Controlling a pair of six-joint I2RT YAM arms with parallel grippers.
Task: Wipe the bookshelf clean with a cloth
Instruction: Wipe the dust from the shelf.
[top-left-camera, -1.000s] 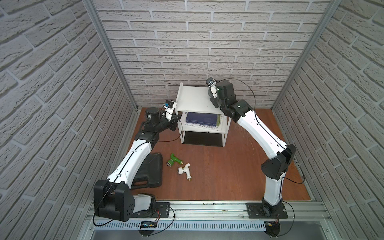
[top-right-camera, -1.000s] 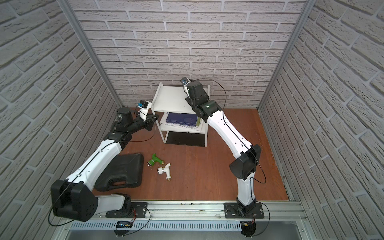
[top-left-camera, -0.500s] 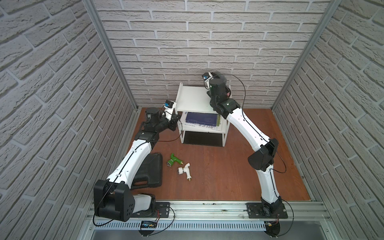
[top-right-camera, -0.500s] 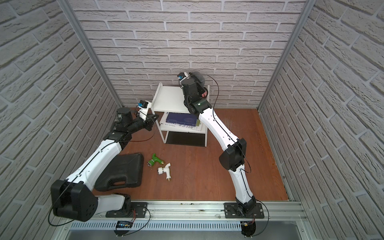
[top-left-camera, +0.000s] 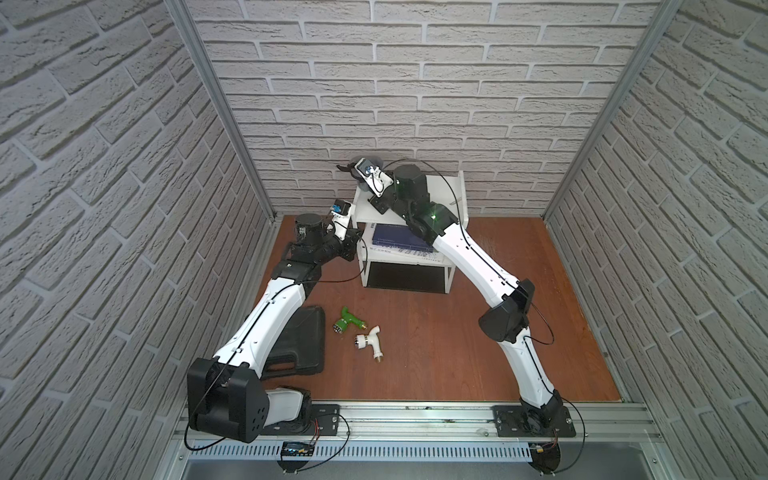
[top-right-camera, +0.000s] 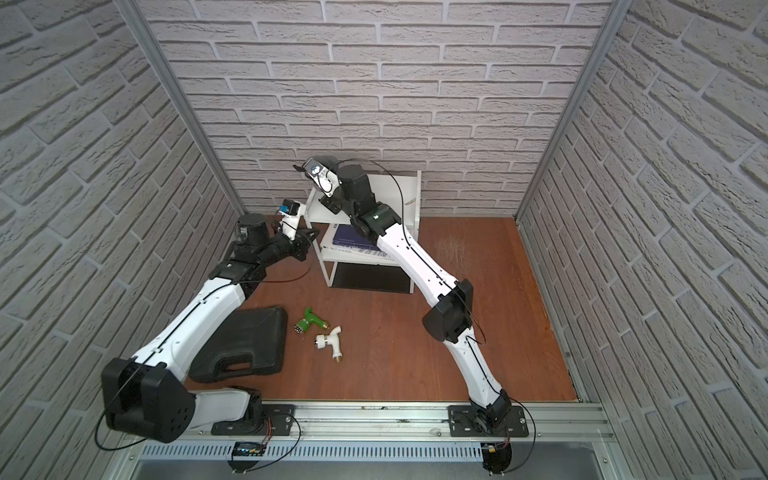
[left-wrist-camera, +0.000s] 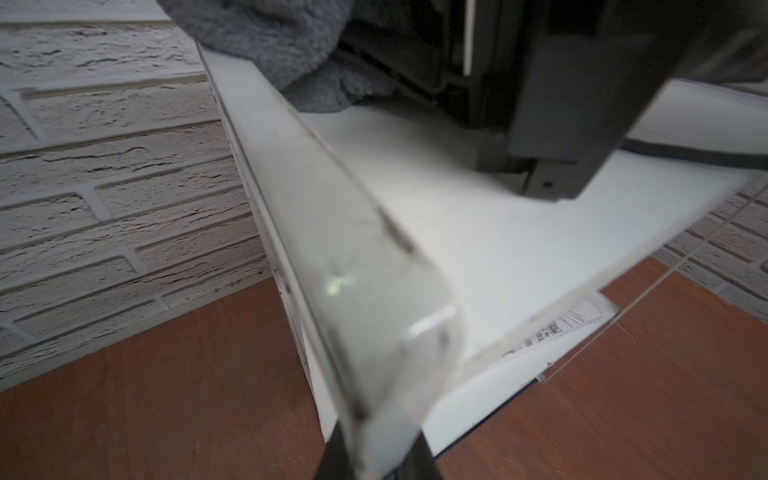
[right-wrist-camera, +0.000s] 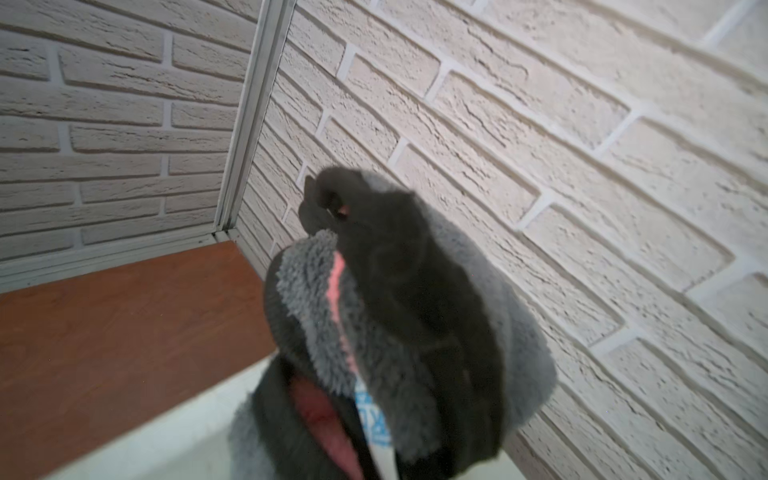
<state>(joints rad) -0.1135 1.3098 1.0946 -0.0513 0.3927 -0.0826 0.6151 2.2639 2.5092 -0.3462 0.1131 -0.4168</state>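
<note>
The white bookshelf (top-left-camera: 446, 195) (top-right-camera: 401, 191) stands against the back wall. My right gripper (top-left-camera: 348, 169) (top-right-camera: 305, 168) is over the back left corner of its top tier, shut on the grey cloth (top-left-camera: 362, 185) (top-right-camera: 328, 159). In the right wrist view the cloth (right-wrist-camera: 415, 332), grey with a pink reverse, wraps the right gripper (right-wrist-camera: 328, 203) and hides its tips. My left gripper (top-left-camera: 354, 237) (top-right-camera: 312, 233) is shut on the bookshelf's left side edge. In the left wrist view the left gripper (left-wrist-camera: 378, 457) pinches that white edge, below the top tier (left-wrist-camera: 498, 249) and the cloth (left-wrist-camera: 270, 41).
A blue book (top-left-camera: 395, 241) lies on the middle tier. On the wooden floor in front are a black plastic case (top-left-camera: 299, 345), a green tap fitting (top-left-camera: 347, 322) and a white tap fitting (top-left-camera: 370, 338). The brick wall stands right behind the shelf.
My right arm has swept the cloth leftward across the top tier, from its back right part to the back left corner. The left arm has stayed put on the shelf's side.
</note>
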